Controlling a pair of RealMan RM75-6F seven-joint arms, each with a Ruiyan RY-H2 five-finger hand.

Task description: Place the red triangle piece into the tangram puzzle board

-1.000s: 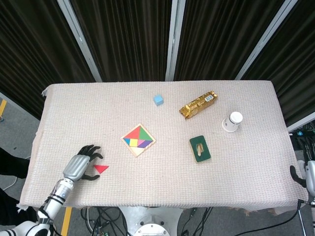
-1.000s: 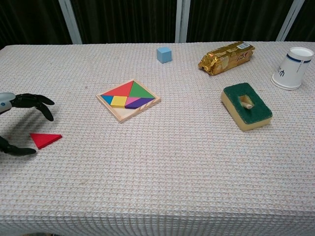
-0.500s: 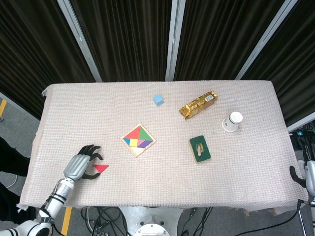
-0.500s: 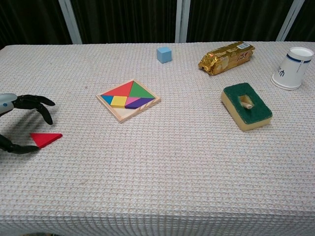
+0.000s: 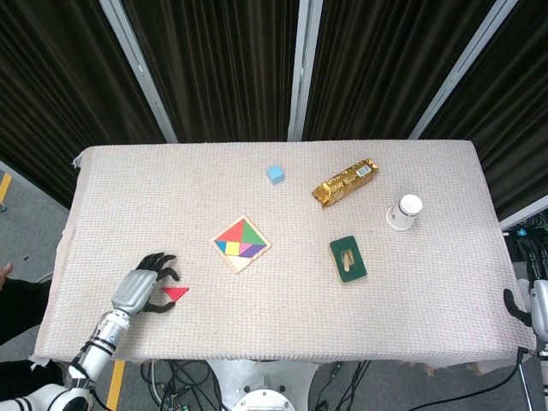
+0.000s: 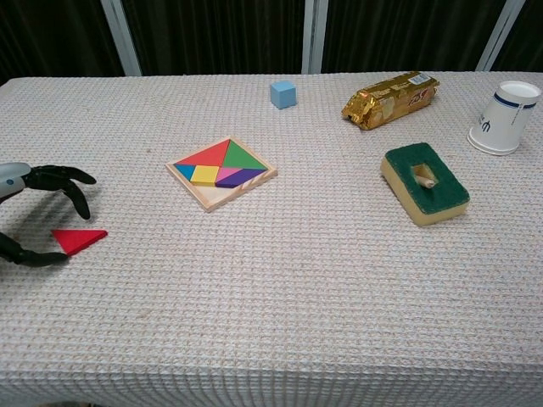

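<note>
The red triangle piece (image 5: 175, 293) (image 6: 79, 241) lies flat on the cloth near the table's front left. My left hand (image 5: 139, 288) (image 6: 34, 180) sits just left of it, fingers arched above and thumb low by the triangle's left corner, with no visible grip. The wooden tangram board (image 5: 240, 270) (image 6: 242, 195), holding coloured pieces, sits to the right and further back. Only a sliver of my right hand (image 5: 524, 308) shows at the table's front right edge; a dark finger is visible.
A blue cube (image 5: 275, 174) sits at the back centre and a gold foil packet (image 5: 345, 181) to its right. A white paper cup (image 5: 403, 212) stands at the right. A green sponge (image 5: 348, 259) lies right of the board.
My left hand's thumb has drawn in slightly towards the triangle. The triangle and the right hand have not moved.
</note>
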